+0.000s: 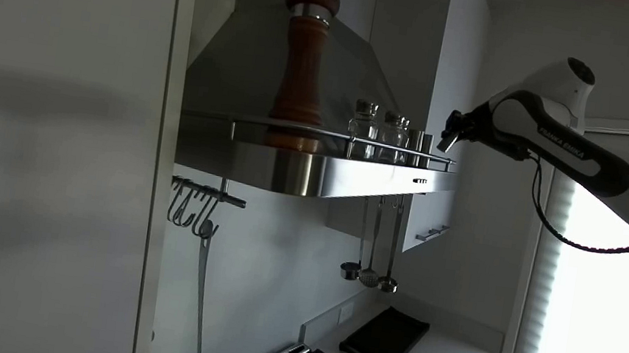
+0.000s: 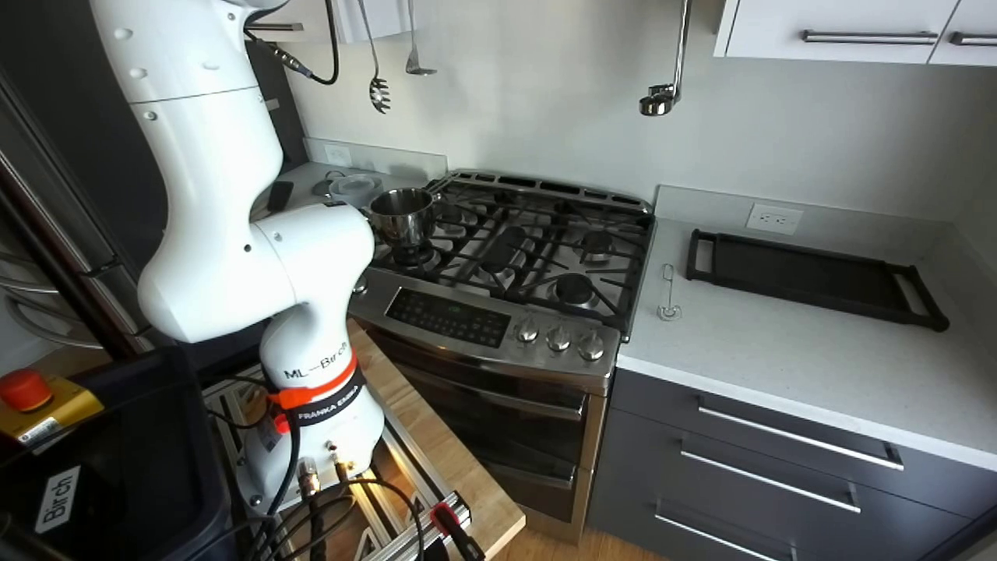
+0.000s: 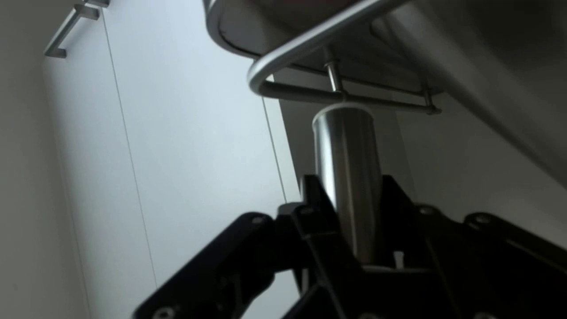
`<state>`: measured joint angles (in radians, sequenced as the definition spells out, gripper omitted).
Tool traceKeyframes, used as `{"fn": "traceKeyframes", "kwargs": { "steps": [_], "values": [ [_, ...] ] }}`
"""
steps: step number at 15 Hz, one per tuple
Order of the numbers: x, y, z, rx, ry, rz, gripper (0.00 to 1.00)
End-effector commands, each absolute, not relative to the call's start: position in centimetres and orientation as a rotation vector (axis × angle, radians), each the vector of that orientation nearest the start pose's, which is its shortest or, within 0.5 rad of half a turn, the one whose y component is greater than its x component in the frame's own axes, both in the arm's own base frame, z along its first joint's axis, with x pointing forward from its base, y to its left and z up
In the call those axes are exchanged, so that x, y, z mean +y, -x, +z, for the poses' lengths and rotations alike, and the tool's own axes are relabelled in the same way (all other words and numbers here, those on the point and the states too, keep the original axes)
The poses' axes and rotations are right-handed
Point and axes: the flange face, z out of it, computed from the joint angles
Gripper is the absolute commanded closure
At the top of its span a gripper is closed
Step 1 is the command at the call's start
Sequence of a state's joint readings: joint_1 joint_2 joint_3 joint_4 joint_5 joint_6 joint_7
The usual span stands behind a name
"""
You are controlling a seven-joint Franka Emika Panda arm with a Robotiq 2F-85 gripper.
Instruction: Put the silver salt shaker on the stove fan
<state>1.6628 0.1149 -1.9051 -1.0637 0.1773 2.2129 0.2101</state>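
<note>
The silver salt shaker (image 3: pixel 347 155) is a smooth steel cylinder. My gripper (image 3: pixel 347 190) is shut on it, with one black finger on each side, and its far end sticks out past the fingertips. In an exterior view the gripper (image 1: pixel 458 123) is by the far right end of the stove fan (image 1: pixel 363 178), with the shaker (image 1: pixel 448 142) tilted, just above rail height. In the wrist view, which seems upside down, the shaker's end lies close to the rail of the stove fan (image 3: pixel 305 95). I cannot tell whether they touch.
A tall wooden mill (image 1: pixel 302 76), glass jars (image 1: pixel 364 129) and silver cylinders (image 1: pixel 414 146) stand on the ledge behind the rail. White cabinets (image 3: pixel 186 133) are beside the hood. Ladles (image 1: pixel 387 282) hang below. The cooktop (image 2: pixel 537 249) holds a steel pot (image 2: pixel 403 218).
</note>
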Motion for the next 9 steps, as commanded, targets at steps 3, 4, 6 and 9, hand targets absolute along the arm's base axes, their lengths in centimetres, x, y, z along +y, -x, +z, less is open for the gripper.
{"fn": "traceKeyframes", "kwargs": {
  "steps": [3, 4, 6, 9],
  "values": [
    [-4.2, -49.0, 95.7, 0.469, 2.517, -1.536, 0.89],
    [-4.1, -48.9, 95.6, 0.471, 2.527, -1.503, 0.89],
    [-4.0, -48.8, 95.3, 0.485, 2.55, -1.459, 0.89],
    [-3.9, -48.8, 94.8, 0.502, 2.577, -1.397, 0.89]
  ]
}}
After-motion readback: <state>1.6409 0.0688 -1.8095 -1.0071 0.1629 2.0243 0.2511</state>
